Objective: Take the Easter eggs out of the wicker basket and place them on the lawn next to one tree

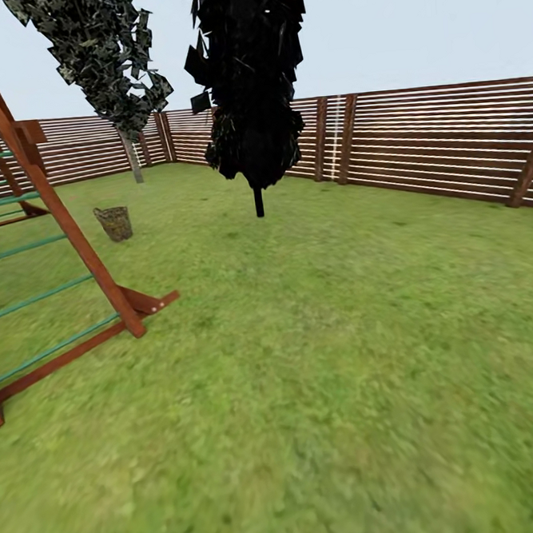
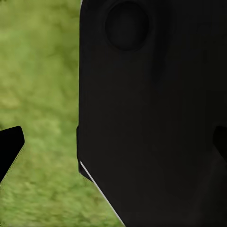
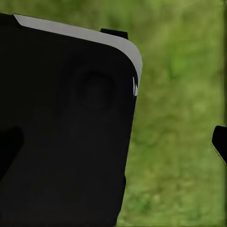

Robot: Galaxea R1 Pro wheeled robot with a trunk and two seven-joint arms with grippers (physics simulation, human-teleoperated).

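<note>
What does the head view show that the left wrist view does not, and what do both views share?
Head view alone: the wicker basket on the lawn, the pale-trunked tree behind it, a nearly black tree, a wooden climbing frame and the slatted fence.
Left wrist view alone: a large black robot part close up, and both dark fingertips of the left pincer.
Both share green grass.
</note>
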